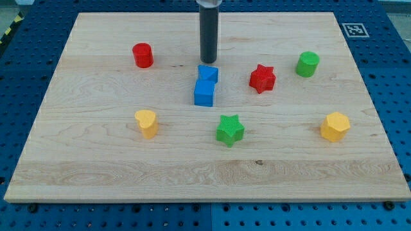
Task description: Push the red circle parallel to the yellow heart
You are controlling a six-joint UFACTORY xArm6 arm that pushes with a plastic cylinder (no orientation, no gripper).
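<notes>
**Rod tip parked above the blue blocks, red circle off to the left**

The tip (209, 61) sits on the wooden board (96, 173) near the view's top centre, just above the smaller blue block (208, 73), close to touching it; contact unclear. There are no fingers on this arm, only a plain rod, so nothing is gripped.

The red circle (142, 55) stands in the upper left part of the board, well to the left of the tip and apart from it. The yellow heart (147, 122) is below the red circle, nearly straight down from it, well apart.

A blue cube (204, 93) touches the smaller blue block from below. A red star (262, 78) sits right of the blue pair, a green cylinder (307, 64) further right. A green star (230, 129) lies at lower centre, a yellow hexagon (334, 126) at lower right.
</notes>
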